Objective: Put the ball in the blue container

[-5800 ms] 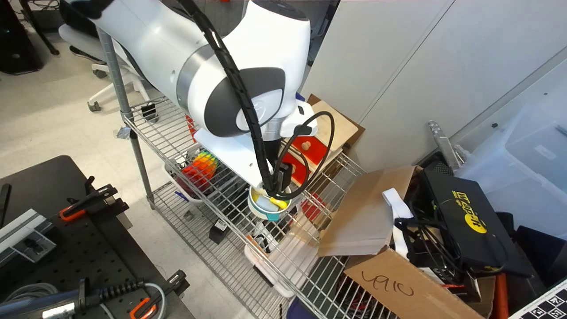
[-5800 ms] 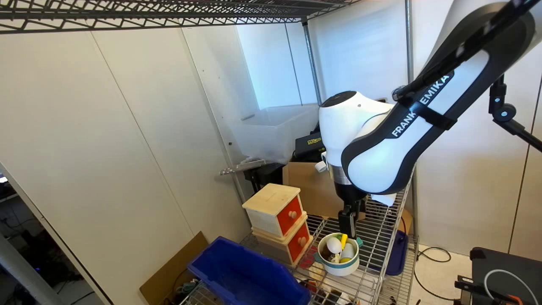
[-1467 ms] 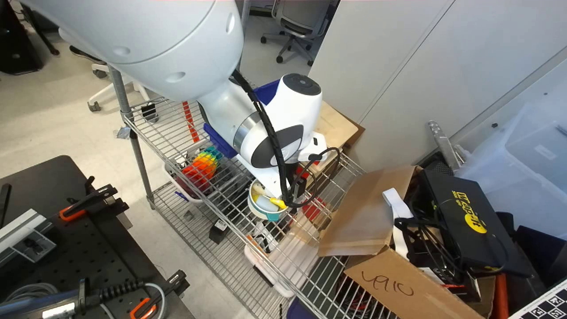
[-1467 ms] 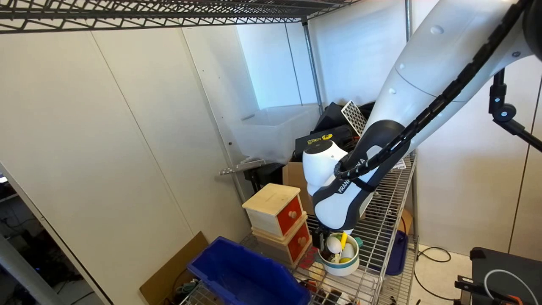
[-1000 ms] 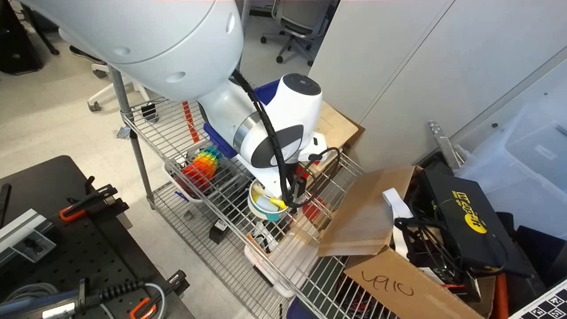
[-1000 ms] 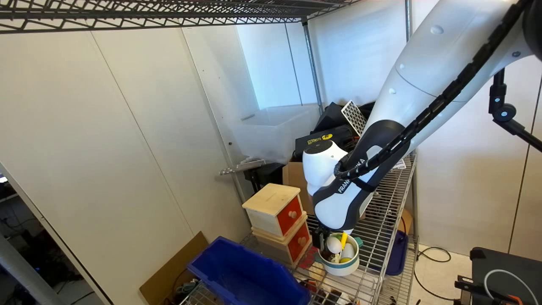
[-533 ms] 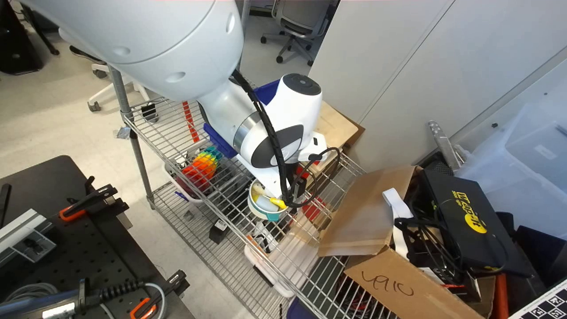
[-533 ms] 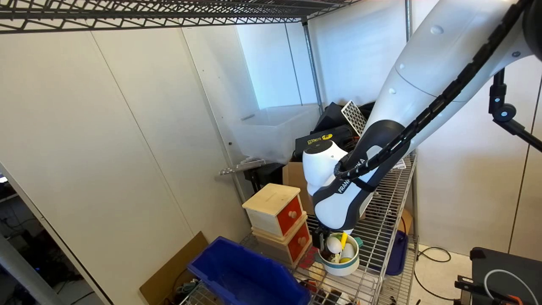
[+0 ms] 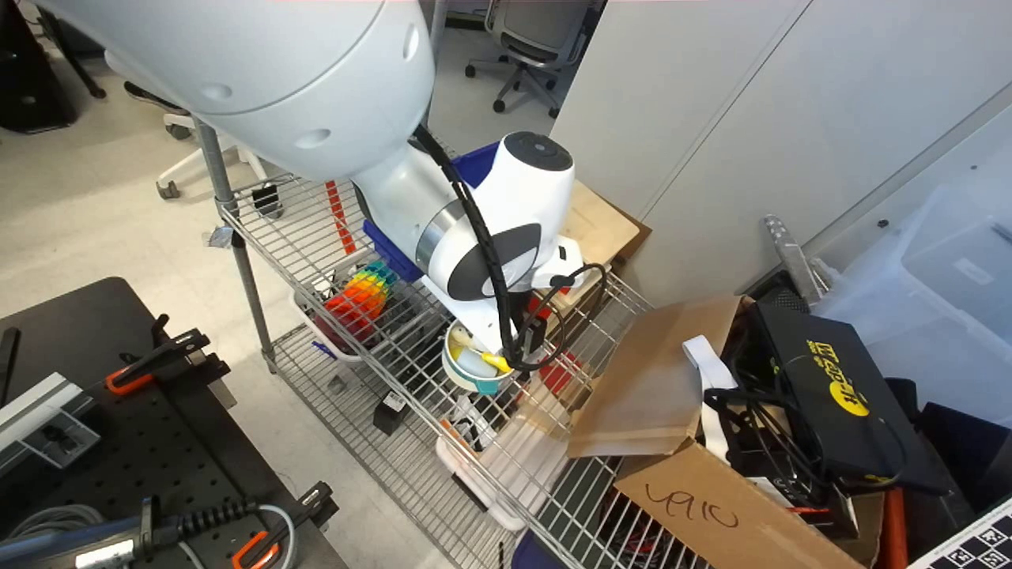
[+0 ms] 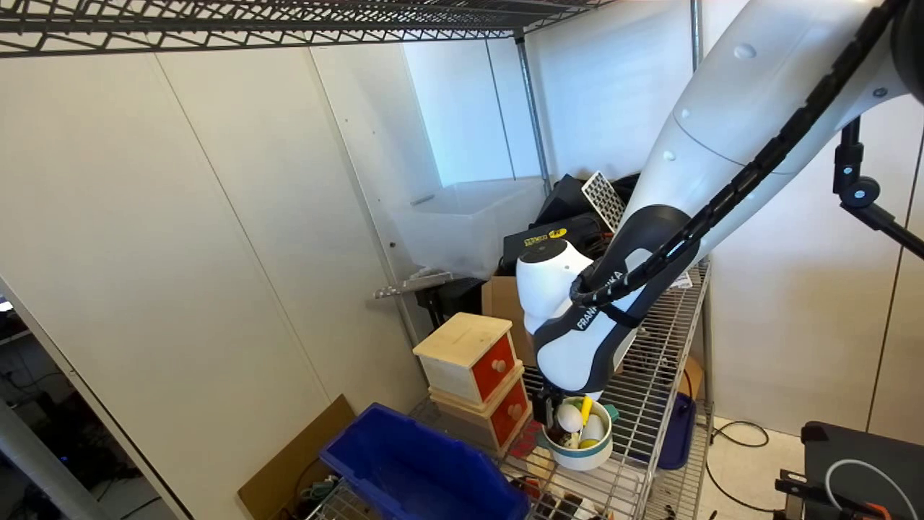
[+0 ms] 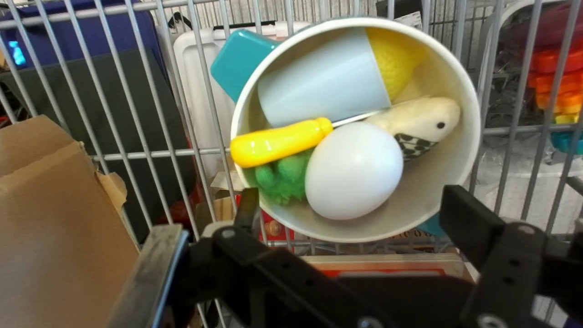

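The white ball sits inside a round pot. It is smooth and shaped like an egg. The pot is cream inside, with a blue-green handle. Other things are squashed in there too: a shiny yellow handle with a thin rod, a bumpy green thing, a smooth pale blue thing curved like a cup, a rough yellow thing and a cream toy with a black dot like an eye.

The pot stands on a shelf made of metal bars. The black claw is just by the pot, its two fingers spread wide apart. I can't tell if they touch it.

In an exterior view, the blue bin is plastic with sloping sides, apart from the pot. Near it are two stacked wooden boxes with red fronts and round knobs. A brown cardboard box holds tangled black wires.
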Robot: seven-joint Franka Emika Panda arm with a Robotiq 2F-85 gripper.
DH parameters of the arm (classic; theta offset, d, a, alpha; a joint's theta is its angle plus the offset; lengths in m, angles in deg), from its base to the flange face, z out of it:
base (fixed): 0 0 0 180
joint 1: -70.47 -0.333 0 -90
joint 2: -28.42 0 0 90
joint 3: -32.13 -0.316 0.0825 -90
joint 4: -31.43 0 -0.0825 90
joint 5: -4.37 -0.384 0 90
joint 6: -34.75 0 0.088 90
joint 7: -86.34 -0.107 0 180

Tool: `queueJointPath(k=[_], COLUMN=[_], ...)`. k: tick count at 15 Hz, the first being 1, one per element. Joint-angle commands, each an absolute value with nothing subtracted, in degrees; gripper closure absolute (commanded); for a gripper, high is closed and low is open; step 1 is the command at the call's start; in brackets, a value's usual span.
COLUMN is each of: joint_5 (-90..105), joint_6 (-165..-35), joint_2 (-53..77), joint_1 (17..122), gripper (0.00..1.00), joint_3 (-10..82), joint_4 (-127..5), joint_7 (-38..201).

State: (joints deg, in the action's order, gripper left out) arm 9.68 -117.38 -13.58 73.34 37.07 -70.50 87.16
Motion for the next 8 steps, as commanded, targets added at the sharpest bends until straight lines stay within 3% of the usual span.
queueJointPath(k=[1, 8], joint_5=[9.57, 9.36], joint_6=[-117.02, -116.98], joint_2=[-13.58, -13.88], joint_1=[73.46, 73.50], gripper=[0.00, 0.00], joint_3=[36.81, 36.54], joint_4=[-70.22, -70.49], joint_7=[87.59, 87.56])
